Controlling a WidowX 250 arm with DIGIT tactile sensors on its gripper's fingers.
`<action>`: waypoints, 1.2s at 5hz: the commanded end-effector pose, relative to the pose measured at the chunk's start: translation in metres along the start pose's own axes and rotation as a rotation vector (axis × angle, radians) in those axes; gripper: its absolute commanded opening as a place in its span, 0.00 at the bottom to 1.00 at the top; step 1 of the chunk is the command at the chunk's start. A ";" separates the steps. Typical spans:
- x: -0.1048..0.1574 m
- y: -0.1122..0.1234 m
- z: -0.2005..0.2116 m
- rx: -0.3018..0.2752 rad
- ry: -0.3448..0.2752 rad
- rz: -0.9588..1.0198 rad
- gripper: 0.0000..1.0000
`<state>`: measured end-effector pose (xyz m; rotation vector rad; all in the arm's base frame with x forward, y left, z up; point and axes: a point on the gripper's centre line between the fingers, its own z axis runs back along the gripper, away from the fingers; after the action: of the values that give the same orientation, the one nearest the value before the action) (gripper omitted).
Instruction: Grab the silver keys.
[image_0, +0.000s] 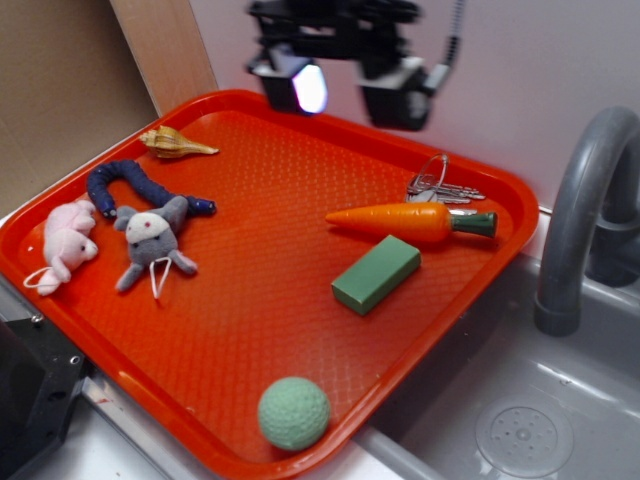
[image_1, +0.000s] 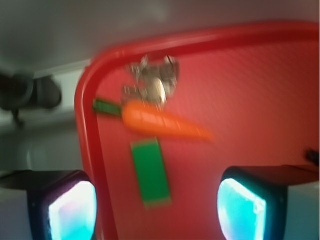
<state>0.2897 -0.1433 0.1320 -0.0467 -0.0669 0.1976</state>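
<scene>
An orange-red plastic tray (image_0: 250, 330) with a raised rim lies beside a grey toy sink (image_0: 520, 420), whose curved grey faucet (image_0: 585, 200) rises at the right; a pale wall stands behind.

The silver keys (image_0: 440, 188) lie in the tray's far right corner, close to the rim, with their wire ring tipped up toward the wall. In the wrist view they (image_1: 152, 82) are blurred but sit just inside the rounded corner. The toy carrot (image_0: 410, 222) lies just in front of them, touching or nearly so, its green stem pointing at the right rim. Nearer the front is a green rectangular block (image_0: 377, 273), apart from the carrot.

The gripper (image_0: 345, 85) hangs in the air above the tray's far edge, left of the keys. Its jaws stand wide apart and hold nothing; both pale pads (image_1: 75, 212) show at the bottom of the wrist view with the green block's near end between them.

The middle of the tray is open. A green ball (image_0: 294, 412) rests by the front rim. At the left lie a grey plush mouse (image_0: 152, 243), a pink plush animal (image_0: 68, 240), a dark blue curved soft toy (image_0: 135, 185) and a seashell (image_0: 175, 145).
</scene>
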 end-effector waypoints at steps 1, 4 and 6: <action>0.029 -0.031 -0.013 -0.034 -0.093 0.020 1.00; 0.056 -0.012 -0.033 -0.021 -0.162 0.305 1.00; 0.066 -0.007 -0.057 0.041 -0.202 0.273 1.00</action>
<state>0.3489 -0.1465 0.0589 0.0393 -0.2018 0.4633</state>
